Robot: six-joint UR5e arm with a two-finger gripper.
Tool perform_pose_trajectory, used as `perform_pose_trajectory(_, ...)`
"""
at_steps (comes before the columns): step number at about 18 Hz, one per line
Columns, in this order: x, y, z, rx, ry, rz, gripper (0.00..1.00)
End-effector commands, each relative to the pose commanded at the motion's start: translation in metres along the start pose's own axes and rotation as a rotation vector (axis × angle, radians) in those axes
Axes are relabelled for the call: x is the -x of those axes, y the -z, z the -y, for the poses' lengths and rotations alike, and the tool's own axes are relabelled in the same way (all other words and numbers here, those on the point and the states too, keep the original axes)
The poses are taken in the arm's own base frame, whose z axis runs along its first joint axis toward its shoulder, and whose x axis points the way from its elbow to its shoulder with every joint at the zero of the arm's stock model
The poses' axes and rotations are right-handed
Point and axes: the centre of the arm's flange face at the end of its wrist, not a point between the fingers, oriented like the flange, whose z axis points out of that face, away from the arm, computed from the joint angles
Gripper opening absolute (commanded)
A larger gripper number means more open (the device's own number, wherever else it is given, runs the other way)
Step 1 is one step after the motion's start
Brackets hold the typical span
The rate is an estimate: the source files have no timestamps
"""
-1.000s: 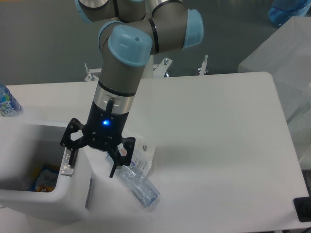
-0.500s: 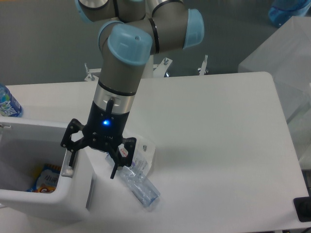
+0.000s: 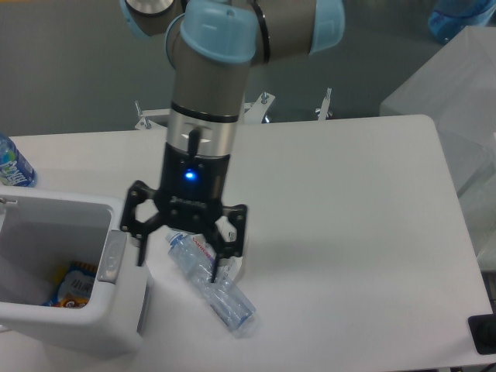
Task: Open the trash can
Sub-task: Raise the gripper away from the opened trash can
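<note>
The trash can (image 3: 70, 310) is seen open on the tabletop (image 3: 349, 232); the tool (image 3: 180, 256) is spread wide, empty, above a crushed bottle (image 3: 213, 288).

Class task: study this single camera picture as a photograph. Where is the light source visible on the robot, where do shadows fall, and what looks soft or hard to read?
Camera view: a small blue light glows on the gripper body; a faint soft shadow lies on the white table right of the arm; the crushed clear bottle is low-contrast against the table; the trash can walls look washed out, edges soft.
</note>
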Motion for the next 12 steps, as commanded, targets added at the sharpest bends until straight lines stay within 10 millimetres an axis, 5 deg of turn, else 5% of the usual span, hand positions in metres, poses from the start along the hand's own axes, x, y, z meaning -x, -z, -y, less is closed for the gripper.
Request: perform_pose_trajectory(12,0.089,0.011,-0.075,0.32,-0.424,-0.026,1.0)
